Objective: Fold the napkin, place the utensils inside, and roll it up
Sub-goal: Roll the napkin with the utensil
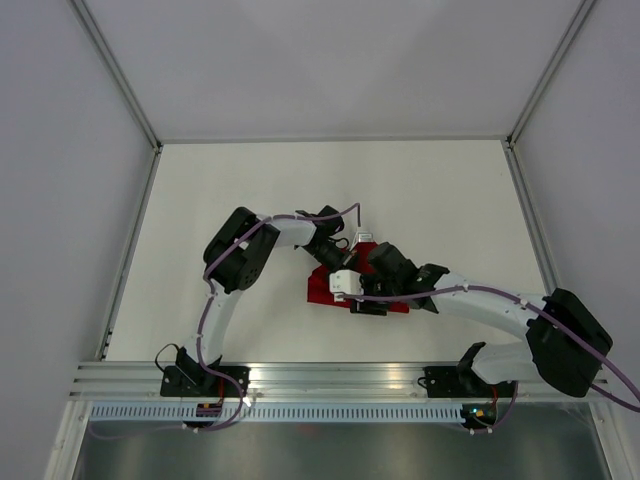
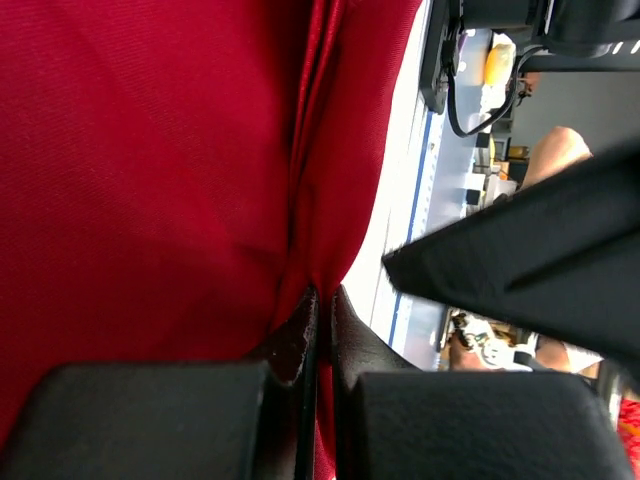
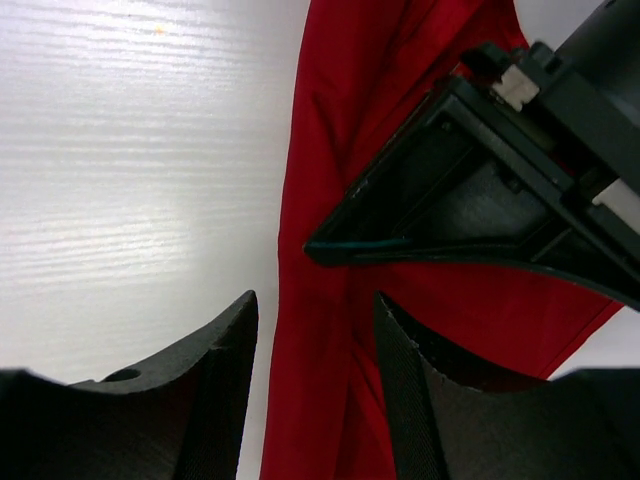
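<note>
Red napkin (image 2: 150,180) pinched in left hand (image 2: 320,305), right hand (image 3: 315,305) parted astride it

You have nothing legible to read in any of the three views. In the top view, the white block (image 1: 343,283) on the wrist above the table's near edge is too small to show lettering. In the left wrist view, the clutter (image 2: 490,80) beyond the table edge is too blurred to give a word or number.
</note>
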`<state>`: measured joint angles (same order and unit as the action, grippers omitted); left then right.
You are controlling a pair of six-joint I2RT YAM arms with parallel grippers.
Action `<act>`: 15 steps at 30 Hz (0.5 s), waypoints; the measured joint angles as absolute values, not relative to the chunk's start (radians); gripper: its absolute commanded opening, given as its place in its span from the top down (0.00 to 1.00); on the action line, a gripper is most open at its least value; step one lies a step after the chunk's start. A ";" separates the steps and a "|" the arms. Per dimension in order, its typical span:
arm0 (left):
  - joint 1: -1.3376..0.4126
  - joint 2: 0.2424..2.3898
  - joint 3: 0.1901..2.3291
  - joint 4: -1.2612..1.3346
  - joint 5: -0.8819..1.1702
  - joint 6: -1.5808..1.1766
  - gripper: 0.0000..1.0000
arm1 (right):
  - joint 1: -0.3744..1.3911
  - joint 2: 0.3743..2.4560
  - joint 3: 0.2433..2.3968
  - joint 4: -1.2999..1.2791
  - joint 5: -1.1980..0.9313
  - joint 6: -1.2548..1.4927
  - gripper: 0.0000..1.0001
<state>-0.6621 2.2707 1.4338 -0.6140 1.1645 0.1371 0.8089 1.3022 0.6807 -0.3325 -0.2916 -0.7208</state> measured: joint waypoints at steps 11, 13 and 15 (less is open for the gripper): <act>-0.650 2.302 1.472 -0.663 1.163 0.102 0.98 | 0.885 1.345 0.676 -0.259 -0.175 -0.694 0.42; -0.647 2.310 1.481 -0.670 1.162 0.097 0.98 | 0.893 1.363 0.675 -0.252 -0.160 -0.692 0.42; -0.643 2.317 1.485 -0.677 1.161 0.092 0.97 | 0.899 1.380 0.672 -0.242 -0.149 -0.691 0.41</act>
